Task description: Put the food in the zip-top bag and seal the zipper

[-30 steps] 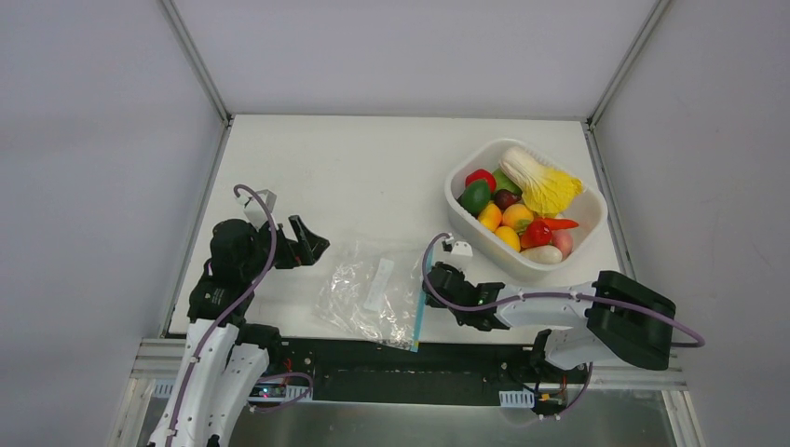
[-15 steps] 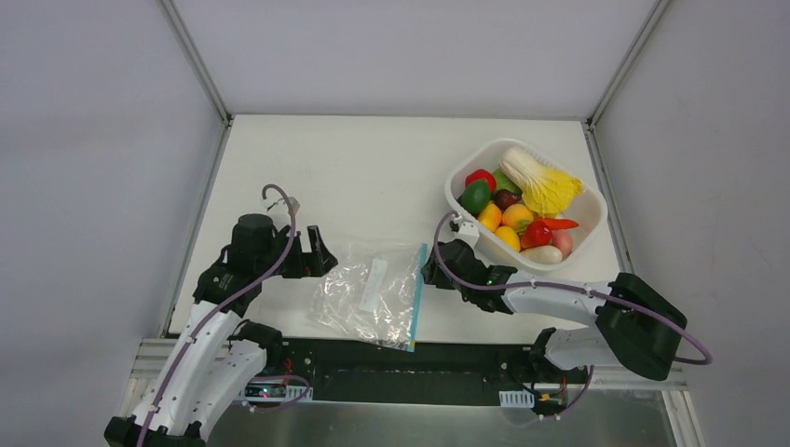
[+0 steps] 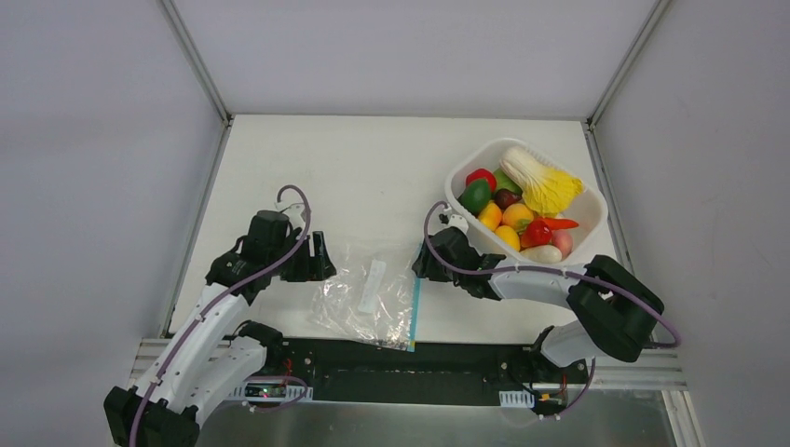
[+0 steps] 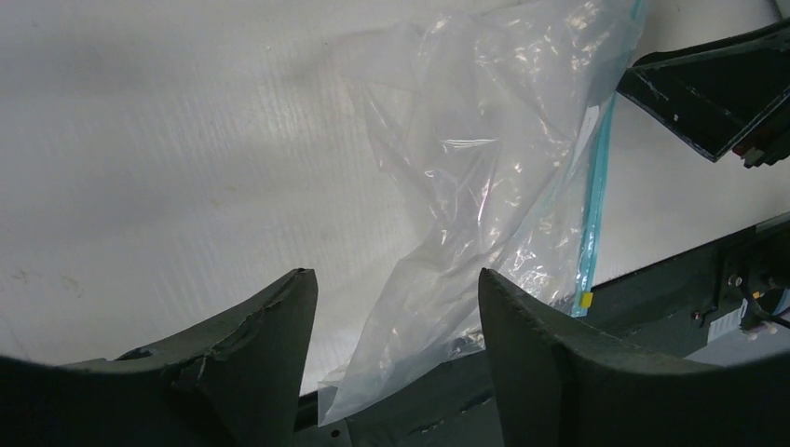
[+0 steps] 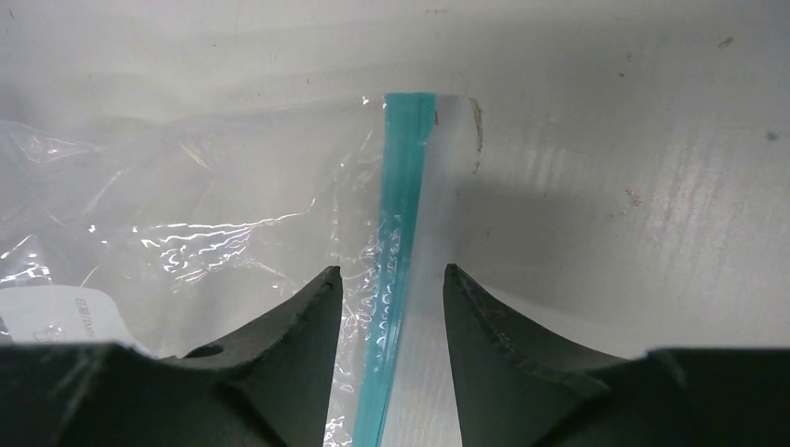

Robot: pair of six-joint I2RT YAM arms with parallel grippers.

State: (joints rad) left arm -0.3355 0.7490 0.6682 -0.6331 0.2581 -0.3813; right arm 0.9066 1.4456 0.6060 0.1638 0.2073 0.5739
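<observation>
Two grippers flank the zip-top bag (image 3: 359,303), which lies crinkled on the white table (image 3: 354,177) near its front edge, its near end reaching over onto the dark rail (image 3: 447,372). A white label strip (image 3: 374,284) shows near the middle of the clear plastic. The teal zipper (image 5: 399,242) runs along the bag's right edge, from far to near. The left gripper (image 4: 393,275) hovers well above the table at the bag's left side with its jaws well apart; in its wrist view loose film lies between the two fingers, and neither finger presses on it. The right gripper (image 5: 384,275) sits over the far end of the zipper, jaws apart, with the teal strip running between the fingers and a slim gap on each side, so nothing is clamped. All the food (image 3: 514,212) in view, red, orange, yellow and green pieces, is piled in the white tub (image 3: 589,235) at the far right of the table, just beyond the right arm's wrist.
</observation>
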